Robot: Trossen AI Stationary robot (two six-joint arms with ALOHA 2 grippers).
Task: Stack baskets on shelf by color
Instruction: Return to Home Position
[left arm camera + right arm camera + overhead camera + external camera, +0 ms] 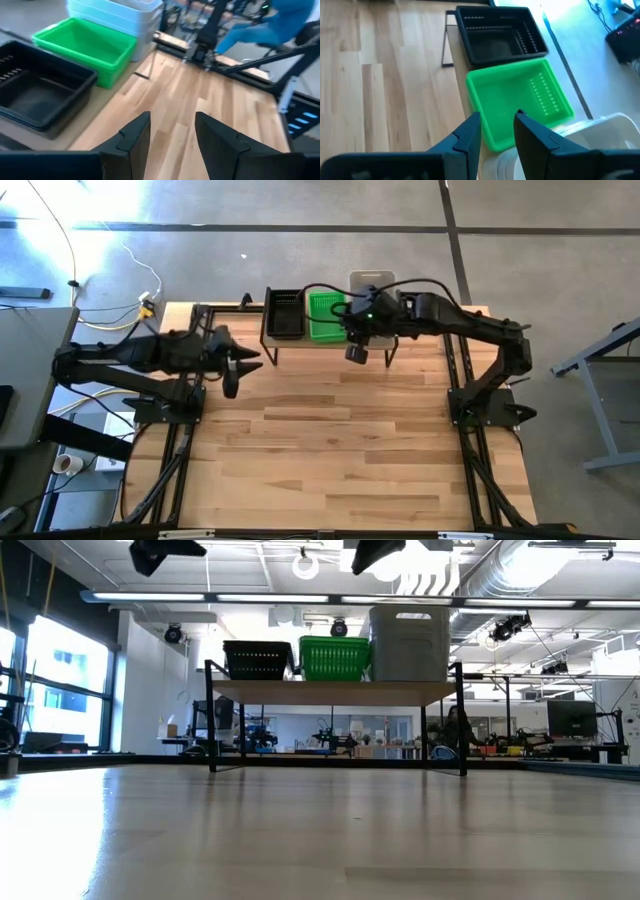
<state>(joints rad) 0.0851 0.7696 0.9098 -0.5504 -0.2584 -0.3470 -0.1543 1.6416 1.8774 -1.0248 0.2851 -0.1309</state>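
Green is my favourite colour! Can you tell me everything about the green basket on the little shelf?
The green basket is bright plastic, rectangular, open on top and empty, with rows of small slots in its walls. It sits upright in the middle of the shelf, between the black baskets and the taller whitish baskets. How many green ones are nested together I cannot tell. The right pincer hangs open above it, not touching.
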